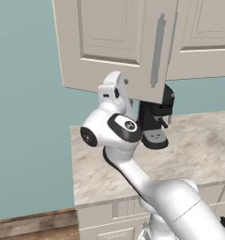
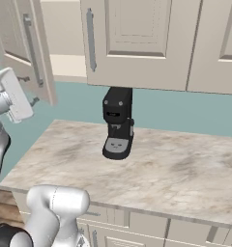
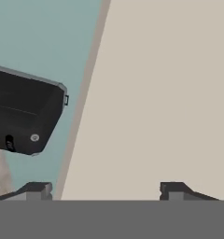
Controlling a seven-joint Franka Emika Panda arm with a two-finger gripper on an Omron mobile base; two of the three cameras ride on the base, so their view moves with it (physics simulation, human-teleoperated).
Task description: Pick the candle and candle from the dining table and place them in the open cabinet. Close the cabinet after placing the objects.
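Note:
The cabinet (image 2: 65, 65) stands open, its cream shelf bare where I can see it. Its taupe door (image 1: 109, 42) swings out toward me, with a silver bar handle (image 1: 156, 49). My gripper (image 2: 30, 90) is raised by the lower edge of that door (image 2: 21, 43). In the hand view my gripper (image 3: 104, 189) is open with nothing between its fingertips (image 3: 37, 189), facing a flat beige panel. The candles and the dining table are out of view.
A black coffee machine (image 2: 117, 123) stands on the marble counter (image 2: 176, 169) under the closed wall cupboards (image 2: 137, 38), and it also appears beside my arm (image 1: 156, 117). Cream drawers (image 2: 137, 224) run below the counter. The teal wall (image 1: 25, 117) is to the left.

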